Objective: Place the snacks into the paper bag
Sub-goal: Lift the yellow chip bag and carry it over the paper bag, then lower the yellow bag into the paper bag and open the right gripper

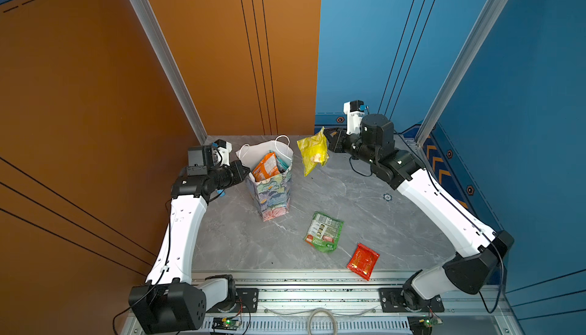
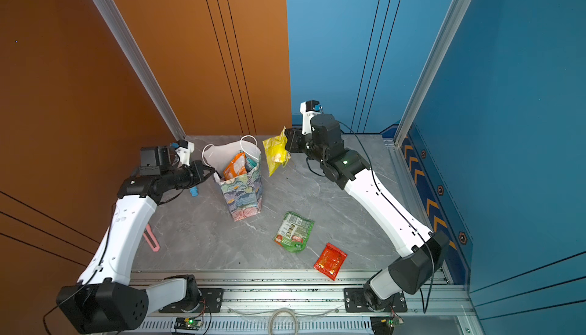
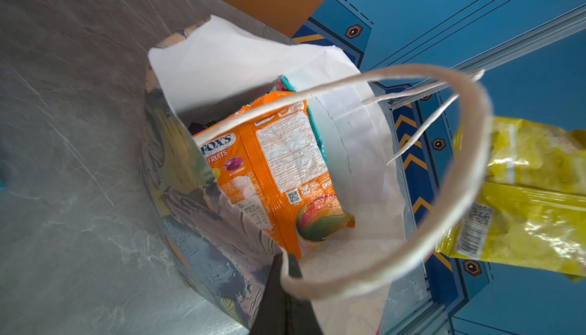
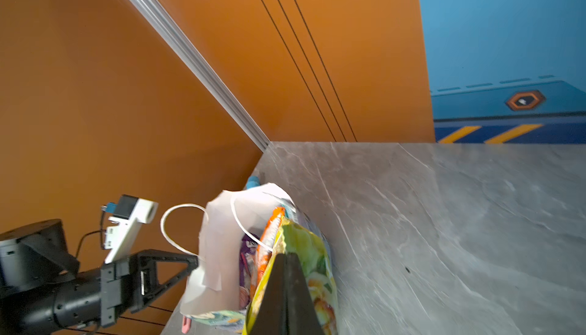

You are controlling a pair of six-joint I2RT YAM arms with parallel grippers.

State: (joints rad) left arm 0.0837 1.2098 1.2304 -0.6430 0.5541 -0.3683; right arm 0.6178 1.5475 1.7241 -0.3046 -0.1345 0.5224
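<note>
The floral paper bag (image 1: 272, 190) (image 2: 244, 194) stands upright at the back left of the grey table. An orange FOX'S packet (image 1: 264, 167) (image 3: 276, 165) leans inside it, with teal and purple packets behind. My left gripper (image 1: 249, 171) (image 3: 287, 259) is shut on the bag's near rim. My right gripper (image 1: 328, 140) (image 4: 285, 255) is shut on a yellow packet (image 1: 312, 152) (image 2: 276, 152) (image 3: 523, 197), which hangs in the air just right of the bag's mouth. A green packet (image 1: 324, 231) (image 2: 294, 231) and a red packet (image 1: 363, 261) (image 2: 330, 260) lie flat on the table.
A light-blue stick (image 2: 193, 192) lies behind the left forearm. A pink object (image 2: 151, 240) lies near the table's left edge. Orange and blue walls close in the back and sides. An aluminium rail (image 1: 317, 286) runs along the front.
</note>
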